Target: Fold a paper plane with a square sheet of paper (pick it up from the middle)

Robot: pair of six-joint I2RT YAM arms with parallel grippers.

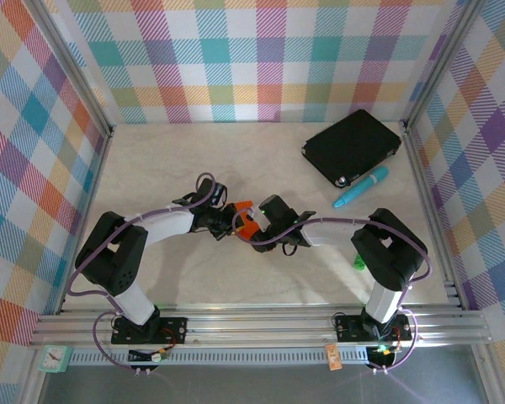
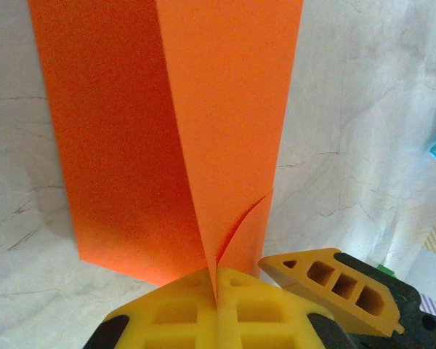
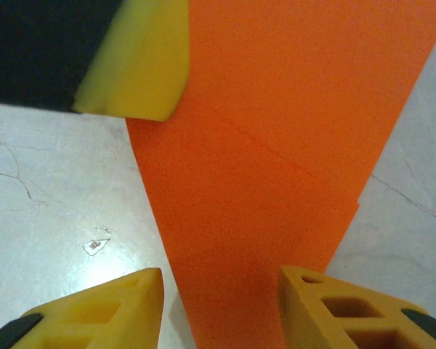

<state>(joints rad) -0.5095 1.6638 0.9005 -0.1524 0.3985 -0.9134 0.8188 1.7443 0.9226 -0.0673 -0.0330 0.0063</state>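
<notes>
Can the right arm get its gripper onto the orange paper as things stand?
Probably yes. The right gripper has its jaws open with the folded orange paper running between them. The left gripper pinches the paper clear of that gap, so nothing seems to block a close.

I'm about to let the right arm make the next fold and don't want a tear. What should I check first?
1. Left end effector shut on the orange paper, at its centre fold: ok.
2. Right end effector open, fingers either side of the paper: ok.
3. Paper untorn where visible: ok.
4. Paper's far end resting on the table: cannot tell.
5. Black pad and teal pen well away from the paper: ok.
</notes>
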